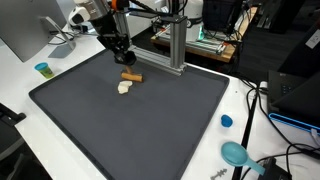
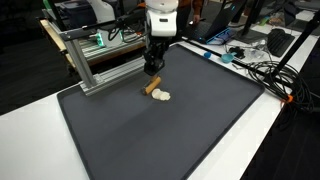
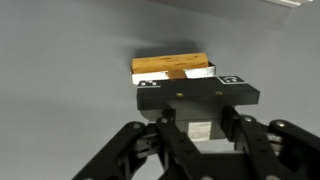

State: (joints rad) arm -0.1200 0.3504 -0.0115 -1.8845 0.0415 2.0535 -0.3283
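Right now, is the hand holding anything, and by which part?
The wooden block seems to be held. In both exterior views the hand has the block's handle between its jaws.

— How's the light?
— Bright and even, from overhead, in both exterior views. The dark mat (image 1: 150, 130) shows no glare, while the white table (image 1: 30, 75) is nearly washed out. The room behind is dimmer.
— Shadows?
— Soft and short. In the wrist view a faint one lies beside the wooden block (image 3: 172, 66).
— Sharpness?
— All three pictures are small and grainy. The gripper (image 3: 192, 90) is dark and blurred close to the wrist lens.
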